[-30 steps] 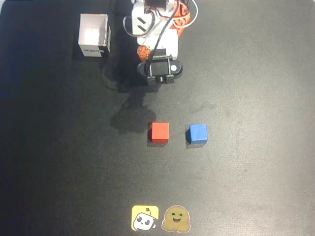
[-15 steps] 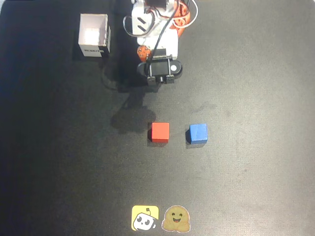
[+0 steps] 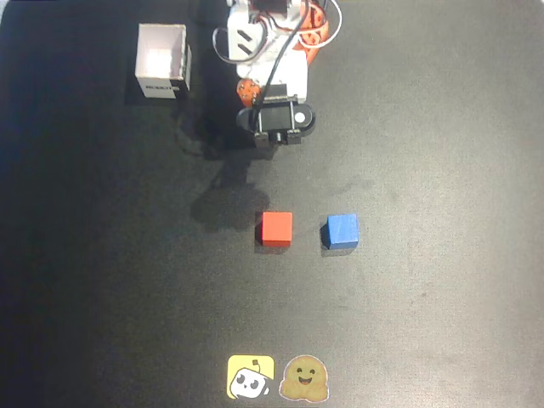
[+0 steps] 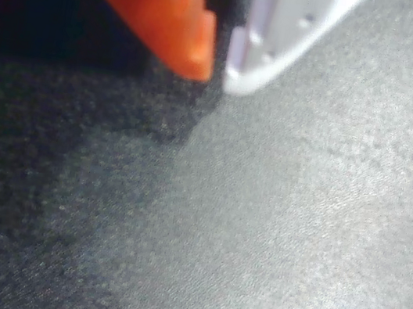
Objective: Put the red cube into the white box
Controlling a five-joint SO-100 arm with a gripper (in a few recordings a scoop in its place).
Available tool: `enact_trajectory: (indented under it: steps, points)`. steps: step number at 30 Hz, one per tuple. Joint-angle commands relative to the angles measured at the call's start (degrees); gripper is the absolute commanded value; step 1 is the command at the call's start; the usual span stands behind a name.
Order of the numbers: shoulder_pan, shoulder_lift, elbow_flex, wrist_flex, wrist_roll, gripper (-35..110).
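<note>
Wrist view: gripper [image 4: 218, 73] jaws closed, orange tip and white tip nearly touching with a thin dark gap, holding nothing, hanging over bare dark table [image 4: 295, 241].

Overhead view, left to right: white box [image 3: 162, 61] at upper left, open top up, dark label on its near side, standing alone near the table's [image 3: 442, 127] top edge. Arm [image 3: 272, 68] at top center, just right of the box, folded over its base, with its shadow on the mat below it. Red cube [image 3: 276, 229] mid-table, below the arm and apart from it, free on all sides. Blue cube [image 3: 342, 231] just right of the red cube, with a gap between them. Two stickers [image 3: 277, 377] at the bottom edge. Wide open mat left and right of the cubes and between red cube and box.
</note>
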Motion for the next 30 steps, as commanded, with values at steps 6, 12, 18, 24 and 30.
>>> enact_trajectory:
  steps: [6,12,18,24,30]
  points:
    - [0.4,0.4,-0.2,-1.6,0.6,0]
    - [0.4,0.4,-4.1,-1.8,0.2,0]
    - [1.1,-8.4,-14.7,-0.7,-2.4,1]
    - [1.1,-28.9,-29.5,-2.3,-4.0,1]
    - [0.3,-36.5,-30.1,-10.4,-3.9,3]
